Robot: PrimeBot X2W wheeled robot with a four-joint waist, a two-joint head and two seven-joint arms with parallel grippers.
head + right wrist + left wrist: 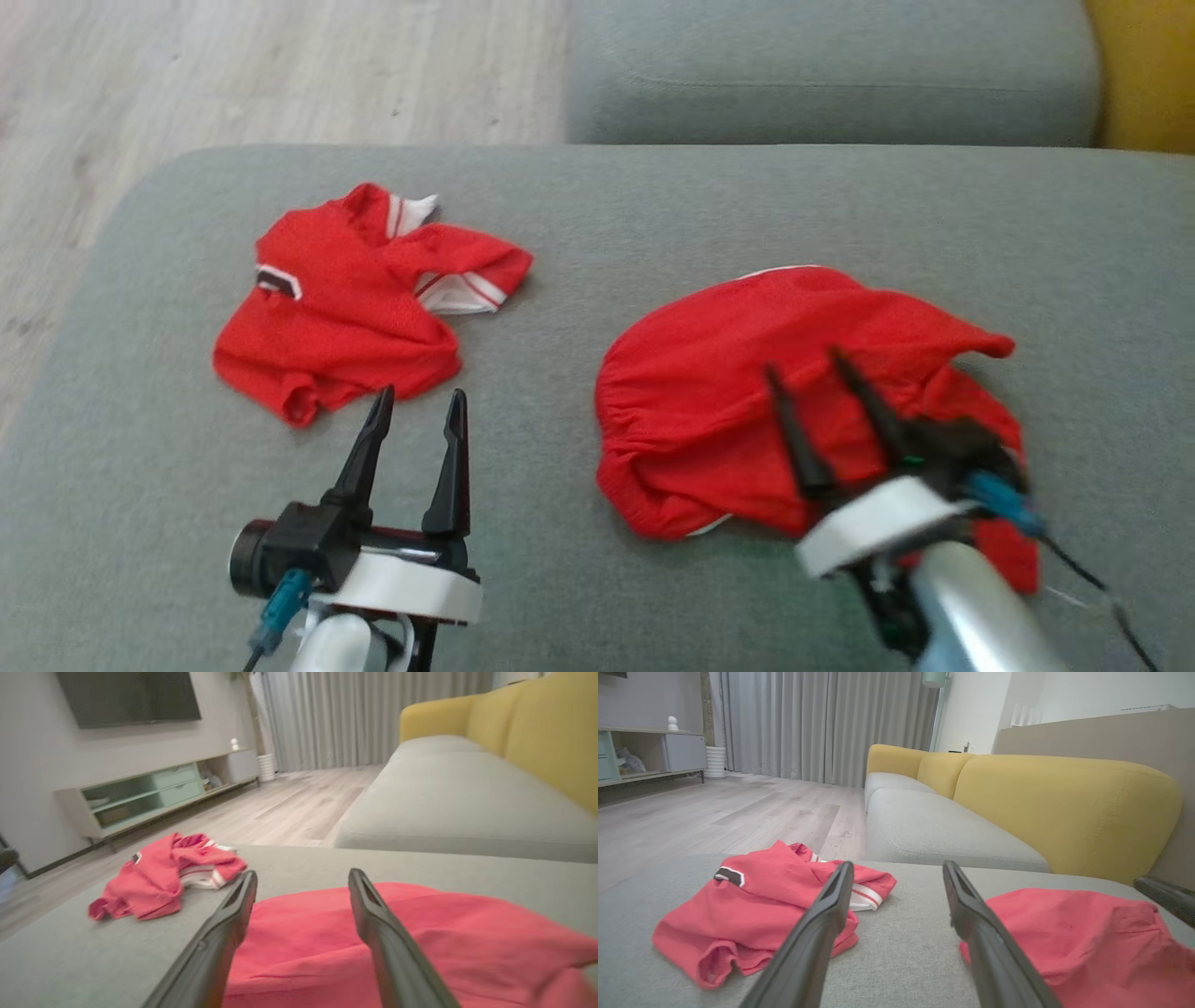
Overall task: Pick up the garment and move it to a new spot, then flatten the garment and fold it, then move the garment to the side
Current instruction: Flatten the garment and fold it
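Right gripper (803,364) is released: its two dark fingers stand spread with nothing between them, in the lower right of the head view, where it is blurred; the fingers lie over the near part of the red shorts (691,392), and whether their tips touch the cloth I cannot tell; in the right wrist view the same fingers rise from the bottom edge, wide apart, with red cloth across the lower middle and lower right of the frame beneath them. Left gripper (420,397) is released too, at the lower left of the head view, fingers apart and pointing up the frame, hanging over bare grey cushion (653,215) and holding nothing; its tips are just short of the near hem of the red jersey (327,317). The shorts lie rumpled at the right of centre on the cushion, a gathered waistband along their left edge and a thin white line along the far edge; the jersey lies crumpled at the left of centre, well apart from the shorts, with white striped cuffs and a dark patch edged in white; bare grey fabric lies between the two. A second grey seat (831,75) fills the upper right of the head view; pale wood floor (233,65) fills the upper left; the left wrist view shows a yellow backrest (1064,807) at the right and grey curtains (822,723) at the top.
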